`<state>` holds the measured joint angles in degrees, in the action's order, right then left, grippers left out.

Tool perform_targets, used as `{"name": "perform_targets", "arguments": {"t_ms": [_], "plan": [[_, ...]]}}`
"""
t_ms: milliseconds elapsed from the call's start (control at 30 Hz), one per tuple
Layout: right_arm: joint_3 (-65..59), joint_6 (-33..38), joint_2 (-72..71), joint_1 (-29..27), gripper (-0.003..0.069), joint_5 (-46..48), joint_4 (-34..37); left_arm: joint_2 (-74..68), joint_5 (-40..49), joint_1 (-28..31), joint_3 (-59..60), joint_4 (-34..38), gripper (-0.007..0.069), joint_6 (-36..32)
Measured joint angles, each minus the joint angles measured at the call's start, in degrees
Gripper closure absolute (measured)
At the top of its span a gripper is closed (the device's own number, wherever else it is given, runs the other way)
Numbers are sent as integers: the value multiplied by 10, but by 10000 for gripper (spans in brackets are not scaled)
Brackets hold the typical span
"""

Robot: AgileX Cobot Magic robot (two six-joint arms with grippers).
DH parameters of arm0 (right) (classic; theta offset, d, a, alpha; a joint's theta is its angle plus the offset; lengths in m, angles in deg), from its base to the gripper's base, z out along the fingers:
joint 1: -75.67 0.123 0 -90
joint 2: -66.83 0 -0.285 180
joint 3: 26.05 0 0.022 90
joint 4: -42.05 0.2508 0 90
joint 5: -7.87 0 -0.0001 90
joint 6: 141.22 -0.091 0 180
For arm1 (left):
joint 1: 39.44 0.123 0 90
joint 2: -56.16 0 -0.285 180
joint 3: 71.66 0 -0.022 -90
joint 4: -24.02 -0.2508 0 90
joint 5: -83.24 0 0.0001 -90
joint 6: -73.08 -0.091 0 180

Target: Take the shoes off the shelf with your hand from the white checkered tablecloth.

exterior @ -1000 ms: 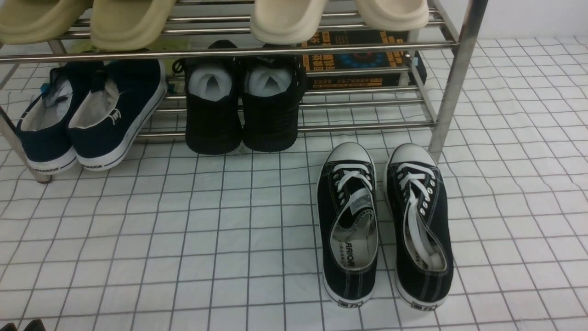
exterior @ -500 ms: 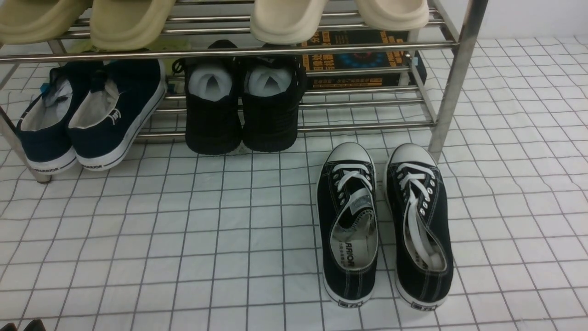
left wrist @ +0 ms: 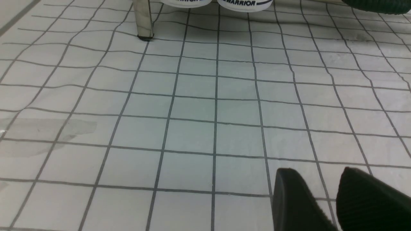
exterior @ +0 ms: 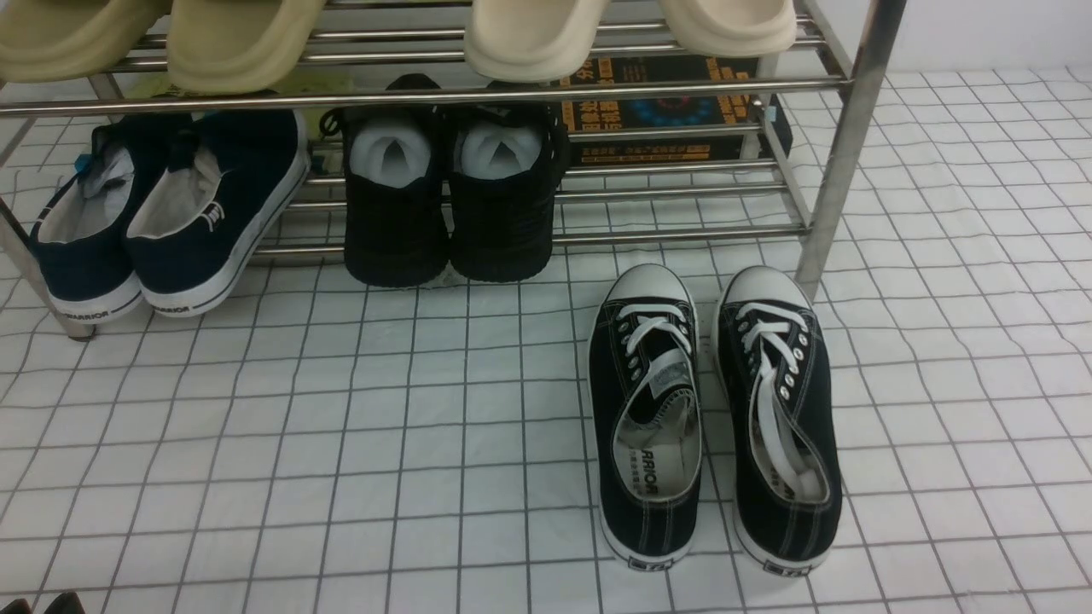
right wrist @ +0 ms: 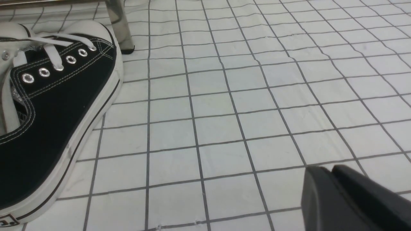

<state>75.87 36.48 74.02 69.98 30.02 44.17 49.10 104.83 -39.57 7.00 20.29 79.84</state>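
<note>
The left gripper (left wrist: 324,199) hovers over bare white checkered tablecloth (exterior: 384,443), fingers slightly parted, pinching nothing. The shoes (exterior: 712,418) lie on the cloth just in front of the shelf (exterior: 840,153) (seemingly already removed). The right gripper (right wrist: 334,189), fingers almost together and empty, shows only in its wrist view; retreating looks next.

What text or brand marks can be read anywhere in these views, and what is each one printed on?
"WARRIOR": insole of the left black lace-up sneaker.
"WARRIOR": white sole edge of the navy slip-ons, both shoes; also readable in the left wrist view.
Heel tabs of the sneakers: marks too small to read.
Dark box behind the shelf: orange print, too blurred to read.
</note>
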Motion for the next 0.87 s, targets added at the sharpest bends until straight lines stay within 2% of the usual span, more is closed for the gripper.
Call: {"name": "perform_targets", "arguments": {"t_ms": [867], "plan": [[0, 0, 0, 0, 557, 0, 0, 0, 0, 0, 0, 0, 384, 0]]}}
